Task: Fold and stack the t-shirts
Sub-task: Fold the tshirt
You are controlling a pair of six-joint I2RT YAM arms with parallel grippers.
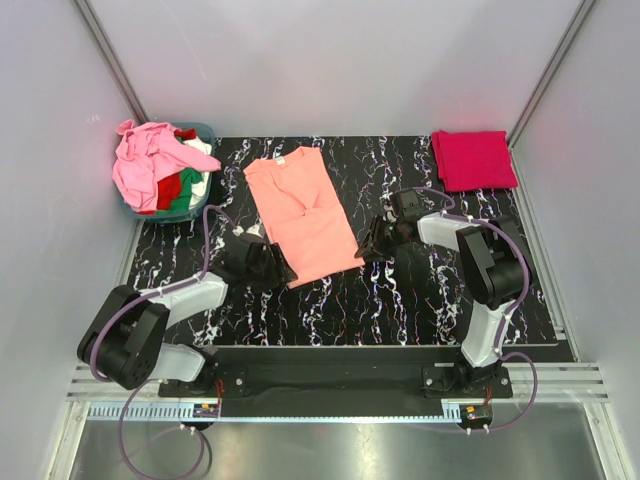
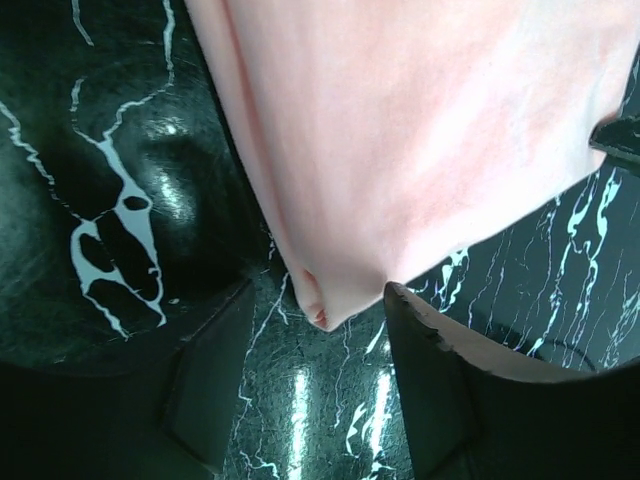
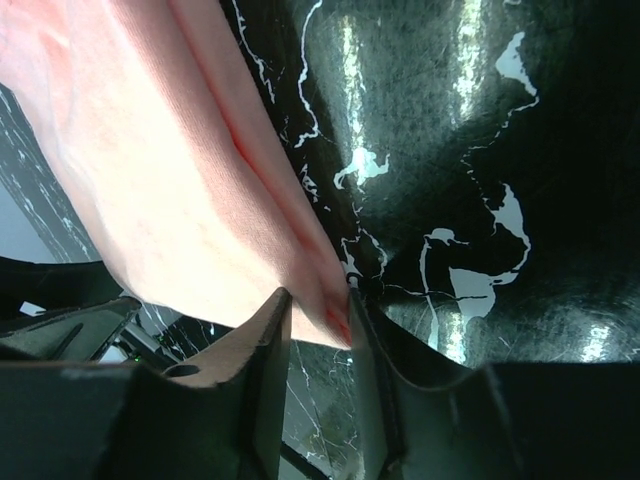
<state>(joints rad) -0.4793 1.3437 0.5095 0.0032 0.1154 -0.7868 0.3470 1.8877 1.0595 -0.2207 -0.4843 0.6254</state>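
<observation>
Salmon-orange t-shirt [image 1: 300, 212] lies mid-worktop, half-folded lengthwise. Left gripper [image 2: 318, 385] straddles its near-left corner, partly open; right gripper [image 3: 318, 330] straddles the near-right corner, probably to fold the hem toward the far edge.

A black mat with white marble veining [image 1: 400, 290] covers the table between pale walls, and it carries everything here. A salmon-orange t-shirt [image 1: 302, 215], folded lengthwise into a long strip, lies flat on it just left of centre, running from the far edge toward the near side. A crimson-pink t-shirt [image 1: 473, 159], folded to a neat rectangle, lies at the far right corner, and a small teal tub [image 1: 203, 203] heaped with crumpled shirts [image 1: 150, 165] sits at the far left corner.
</observation>
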